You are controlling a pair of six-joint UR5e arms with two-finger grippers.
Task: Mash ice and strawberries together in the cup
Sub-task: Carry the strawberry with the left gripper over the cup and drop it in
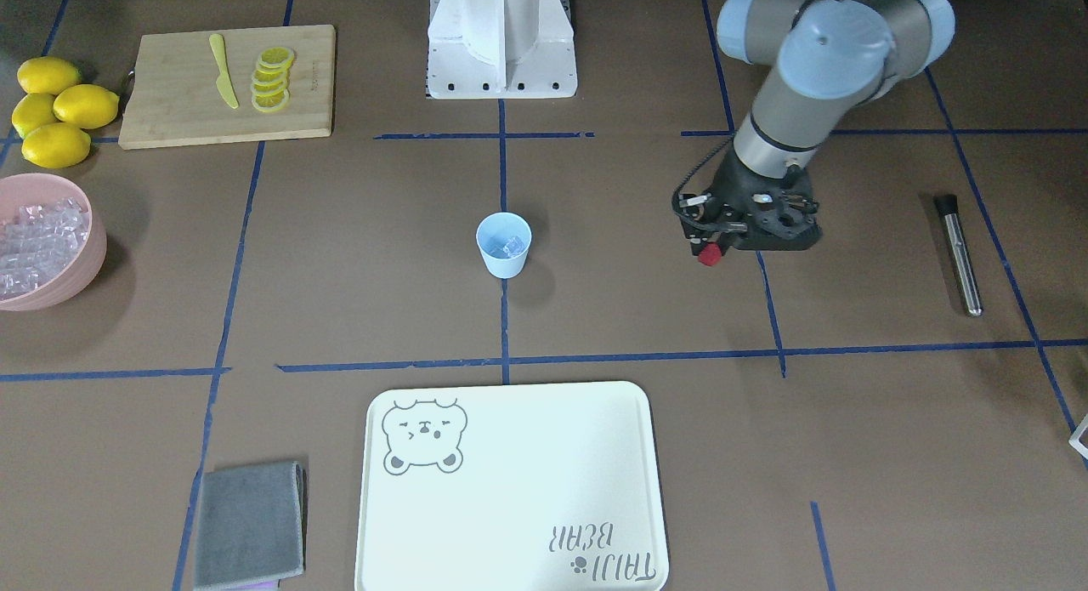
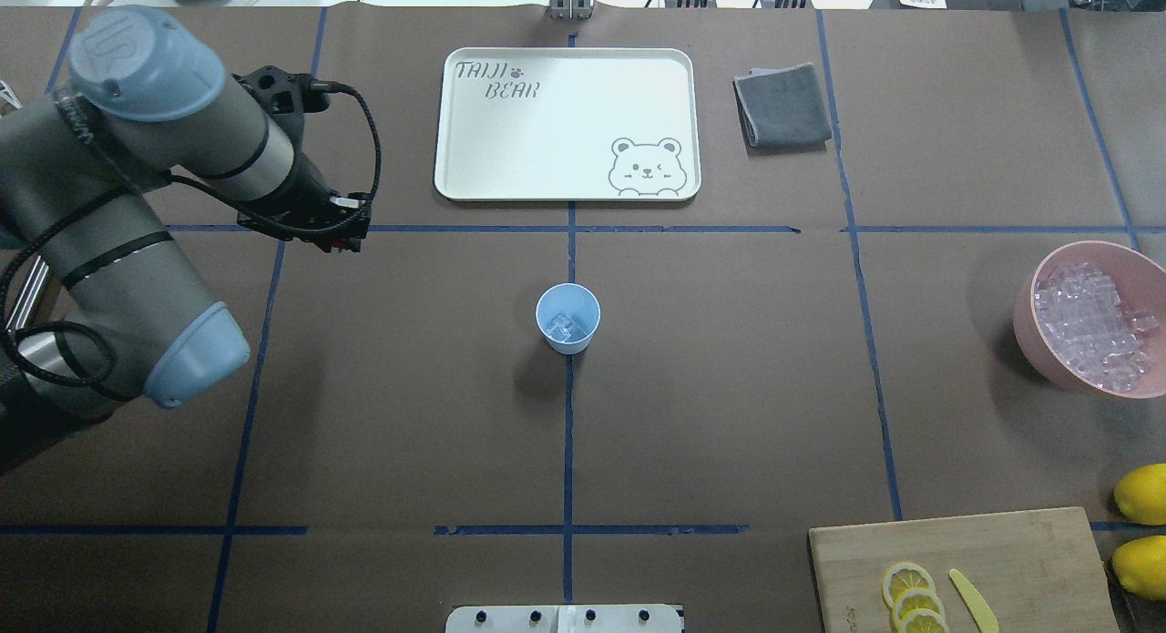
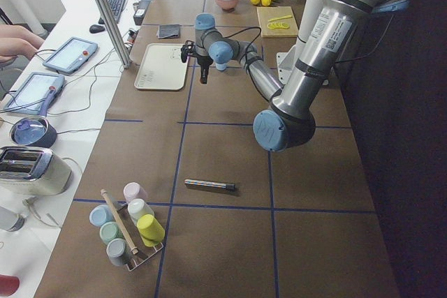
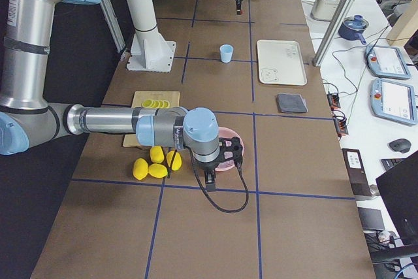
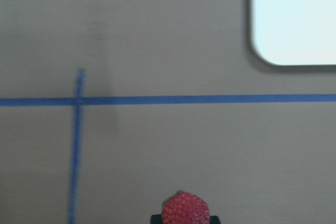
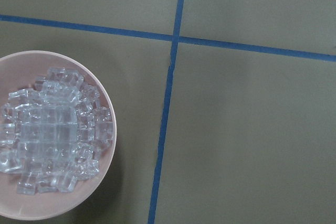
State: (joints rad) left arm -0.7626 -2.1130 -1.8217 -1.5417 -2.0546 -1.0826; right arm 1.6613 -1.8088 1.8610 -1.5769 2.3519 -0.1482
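Observation:
The light blue cup (image 1: 504,245) stands upright at the table's middle, also in the overhead view (image 2: 567,317), with a few clear ice cubes (image 2: 564,325) inside. My left gripper (image 1: 710,249) is shut on the red strawberry (image 5: 185,209) and holds it above the table, well to the side of the cup, near the tray's corner (image 5: 268,56). It also shows in the overhead view (image 2: 344,241). My right gripper (image 4: 209,178) hangs beside the pink bowl and shows only in the exterior right view, so I cannot tell whether it is open or shut.
A pink bowl (image 1: 85,268) full of ice (image 6: 50,129) sits at the table's end on my right. Lemons (image 1: 59,106), a cutting board (image 1: 170,106) with lemon slices and a yellow knife are nearby. A white tray (image 1: 510,489), grey cloth (image 1: 249,523) and metal muddler (image 1: 960,255) lie around.

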